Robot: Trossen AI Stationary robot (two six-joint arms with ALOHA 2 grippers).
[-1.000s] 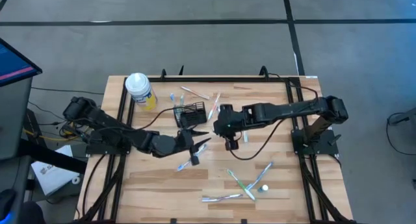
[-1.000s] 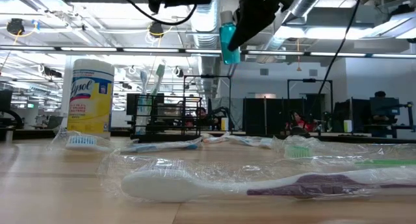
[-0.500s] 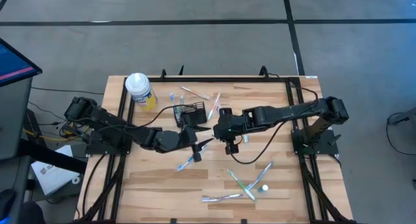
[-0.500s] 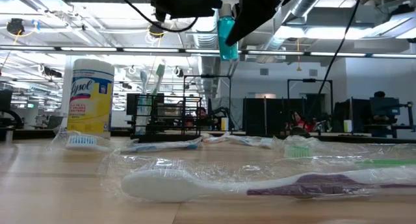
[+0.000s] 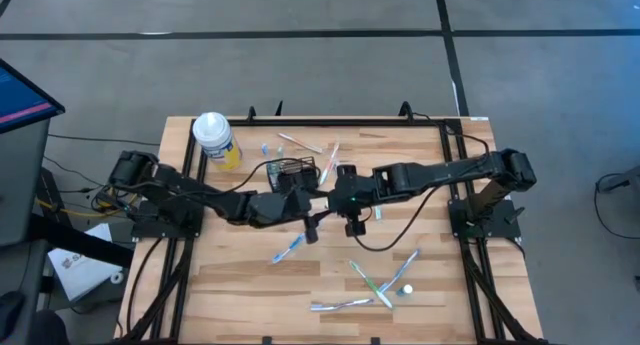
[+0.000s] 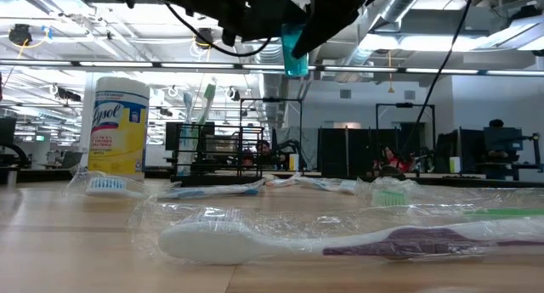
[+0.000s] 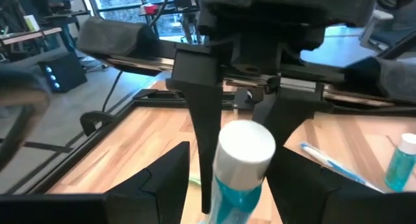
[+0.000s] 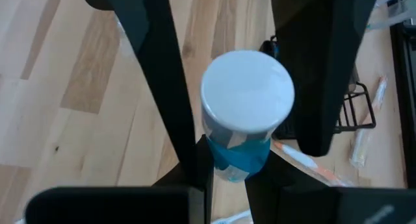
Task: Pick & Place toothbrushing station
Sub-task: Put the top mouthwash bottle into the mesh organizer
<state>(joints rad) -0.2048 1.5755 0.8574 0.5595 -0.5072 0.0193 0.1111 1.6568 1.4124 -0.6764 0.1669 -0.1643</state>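
My right gripper is shut on a teal bottle with a white cap, held high above the table's middle. My left gripper is open and comes at the bottle from the table's left. Its fingers stand on either side of the bottle, and I see no touch. The black wire-mesh caddy stands on the table just behind both grippers. It also shows in the low view, with toothbrushes upright in it. My right gripper pinches the bottle's teal body just below the white cap between its two fingers. The fingers come from above, point down and lie along the bottle. The bottle stands upright, cap up, lifted clear of the table.
A yellow canister with a white lid stands at the far left. Wrapped toothbrushes lie loose: one near the left gripper, several toward the near edge, some behind the caddy. One lies close to the low camera.
My left gripper has gone toward the table's right edge, away from the toothbrush on the table and up to the tube in my right gripper. My right gripper has kept the tube aloft almost in place.
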